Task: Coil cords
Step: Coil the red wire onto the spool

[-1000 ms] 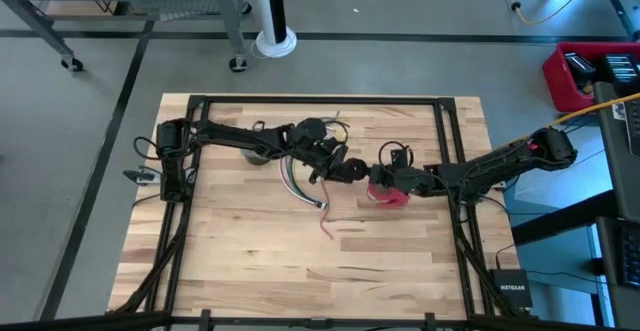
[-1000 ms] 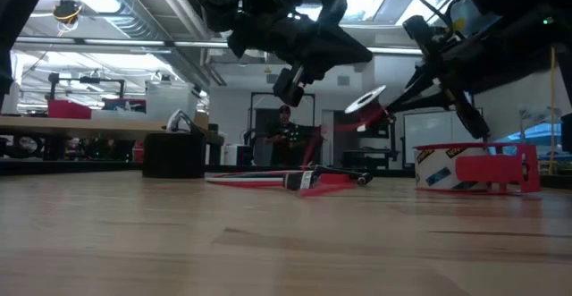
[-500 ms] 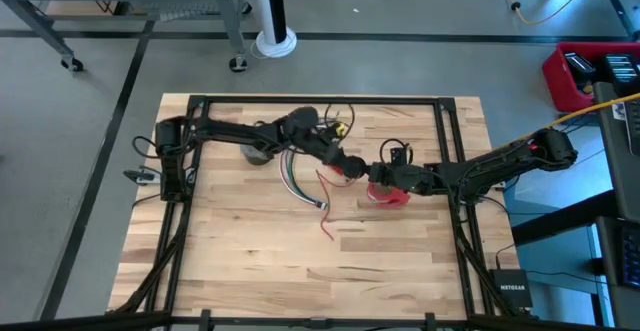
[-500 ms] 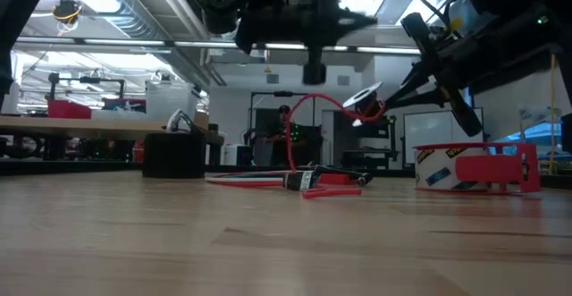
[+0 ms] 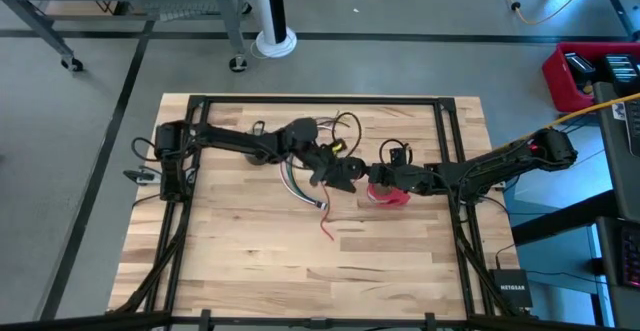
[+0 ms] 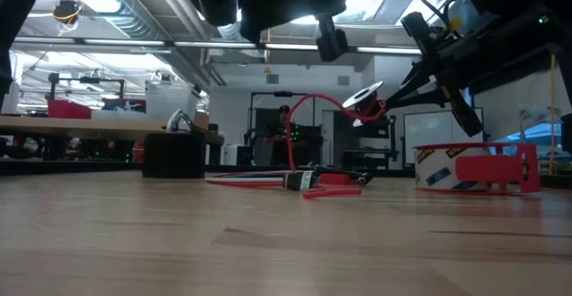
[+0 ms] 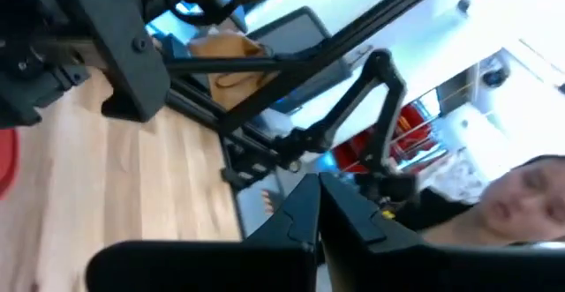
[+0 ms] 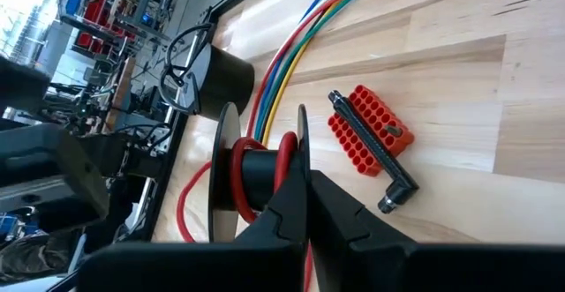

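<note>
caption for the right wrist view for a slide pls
Shut right gripper holds a small spool wound with red wire above the wooden table, near a red pegged block.

Butcher-block table [image 5: 240,251], wire bundle [image 5: 296,183], red tape roll [image 6: 474,168], black cylinder [image 6: 172,156]

Left gripper [image 7: 318,205] fingertips seen against blurred room; nothing discernible between them. Red wire [image 8: 237,170] end cut off by frame edge below spool [image 8: 231,179]. Far person [image 6: 284,128] beyond wire bundle [image 6: 290,179] too small to make out.
</note>
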{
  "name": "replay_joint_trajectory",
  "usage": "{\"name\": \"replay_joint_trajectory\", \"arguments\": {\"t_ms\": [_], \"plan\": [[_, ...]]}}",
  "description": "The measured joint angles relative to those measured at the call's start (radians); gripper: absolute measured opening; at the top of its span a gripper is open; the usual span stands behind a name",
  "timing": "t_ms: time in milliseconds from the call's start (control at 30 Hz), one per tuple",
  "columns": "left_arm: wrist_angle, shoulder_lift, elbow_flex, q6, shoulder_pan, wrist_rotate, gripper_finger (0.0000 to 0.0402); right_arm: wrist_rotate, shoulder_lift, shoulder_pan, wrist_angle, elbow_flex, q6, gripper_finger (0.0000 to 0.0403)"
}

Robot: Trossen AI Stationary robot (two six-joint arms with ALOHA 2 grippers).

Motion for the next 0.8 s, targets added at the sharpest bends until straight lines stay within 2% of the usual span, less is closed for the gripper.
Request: {"name": "replay_joint_trajectory", "arguments": {"t_ms": [400,533,667,800], "plan": [[0.024,0.001,0.0,0.369,-0.1,-0.165,0.001,-0.037,0.0,0.0,0.027,0.0,0.0,0.0003],[-0.036,0.001,0.0,0.383,-0.134,-0.197,0.0054,-0.049,0.0,0.0,0.056,0.0,0.0,0.0003],[-0.1,0.003,0.0,0.442,-0.159,-0.274,0.0111,-0.048,-0.001,0.0,0.058,0.0,0.0,0.0003],[-0.107,-0.011,0.0,0.483,-0.149,-0.276,0.0147,-0.049,-0.001,0.0,0.058,0.0,0.0,0.0003]]}}
